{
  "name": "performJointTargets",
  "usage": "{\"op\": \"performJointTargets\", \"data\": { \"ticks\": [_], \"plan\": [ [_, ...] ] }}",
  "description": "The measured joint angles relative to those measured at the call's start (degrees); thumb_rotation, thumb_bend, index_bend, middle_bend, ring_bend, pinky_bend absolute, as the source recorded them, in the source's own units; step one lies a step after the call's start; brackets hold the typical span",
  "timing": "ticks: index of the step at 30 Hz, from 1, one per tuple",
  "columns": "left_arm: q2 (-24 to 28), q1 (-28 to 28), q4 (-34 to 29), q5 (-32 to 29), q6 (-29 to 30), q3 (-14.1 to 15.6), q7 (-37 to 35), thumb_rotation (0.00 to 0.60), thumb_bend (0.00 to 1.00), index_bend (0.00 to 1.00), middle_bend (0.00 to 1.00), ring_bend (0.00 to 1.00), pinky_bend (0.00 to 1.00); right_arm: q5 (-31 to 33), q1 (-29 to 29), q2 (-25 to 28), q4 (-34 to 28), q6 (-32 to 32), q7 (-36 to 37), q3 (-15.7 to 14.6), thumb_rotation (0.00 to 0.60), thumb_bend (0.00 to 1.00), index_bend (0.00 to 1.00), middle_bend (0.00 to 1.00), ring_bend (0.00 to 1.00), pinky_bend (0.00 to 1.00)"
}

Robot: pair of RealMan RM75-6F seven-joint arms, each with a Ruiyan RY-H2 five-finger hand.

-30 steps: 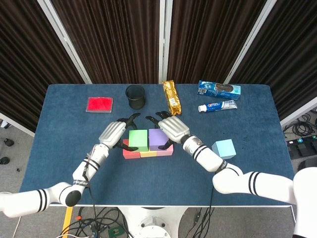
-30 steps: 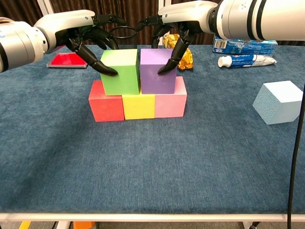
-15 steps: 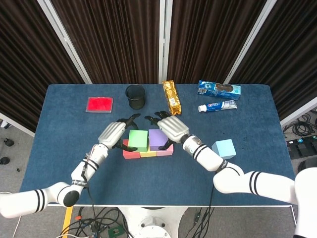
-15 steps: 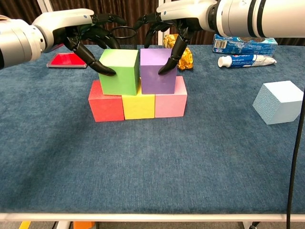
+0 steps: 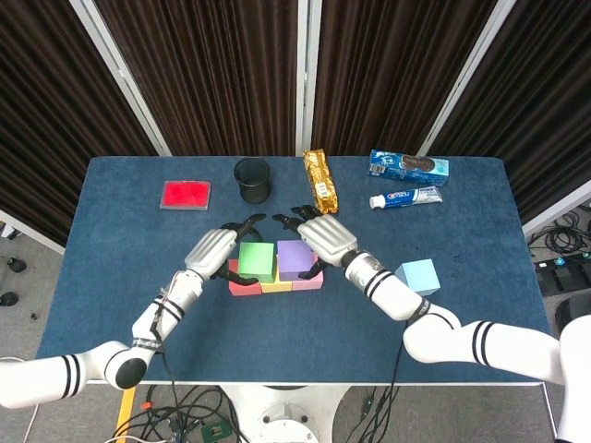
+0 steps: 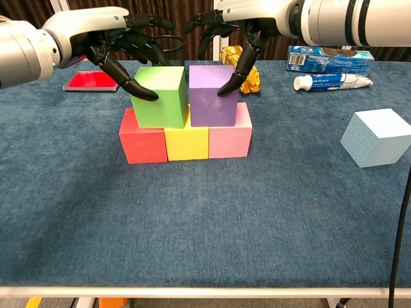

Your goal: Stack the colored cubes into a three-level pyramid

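Observation:
A red cube (image 6: 142, 138), a yellow cube (image 6: 187, 142) and a pink cube (image 6: 230, 135) form the bottom row. A green cube (image 6: 160, 96) and a purple cube (image 6: 210, 95) sit side by side on top of them. My left hand (image 6: 112, 35) arches over the green cube with fingers spread, one fingertip (image 6: 144, 96) touching its front left. My right hand (image 6: 247, 22) arches over the purple cube, one fingertip (image 6: 226, 90) at its right edge. A light blue cube (image 6: 376, 136) lies alone at the right, also visible in the head view (image 5: 417, 276).
Behind the stack stand a black cup (image 5: 251, 178) and a gold snack pack (image 5: 319, 181). A red flat box (image 5: 186, 195) lies at the back left. A blue biscuit pack (image 5: 409, 165) and a toothpaste tube (image 5: 406, 197) lie at the back right.
Both hands have lifted a little. The right fingertip slid up the purple cube's edge. The green cube has shifted slightly to the left and turned a bit.

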Motion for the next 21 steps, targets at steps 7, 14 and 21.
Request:
{"op": "performJointTargets", "data": {
  "ticks": [7, 14, 21],
  "plan": [
    [2.22, 0.71, -5.0, 0.17, 2.46, -0.24, 2.31, 0.6, 0.09, 0.03, 0.29, 0.21, 0.18, -0.58, -0.8, 1.8, -2.12, 1.17, 0.0, 0.21, 0.6, 0.0, 0.0, 0.19, 0.0, 0.0],
    [6.38, 3.85, -12.78, 0.47, 9.75, -0.31, 6.39, 0.6, 0.09, 0.03, 0.29, 0.2, 0.18, 1.26, -0.91, 2.46, -4.1, 2.32, 0.0, 1.44, 0.6, 0.0, 0.0, 0.19, 0.0, 0.0],
    [13.87, 10.9, -17.56, -0.11, 18.63, 0.44, 9.11, 0.6, 0.09, 0.03, 0.29, 0.2, 0.17, 4.5, 1.45, 0.29, -3.89, 1.85, -0.77, 2.89, 0.6, 0.0, 0.0, 0.18, 0.0, 0.0]
  ]
}}
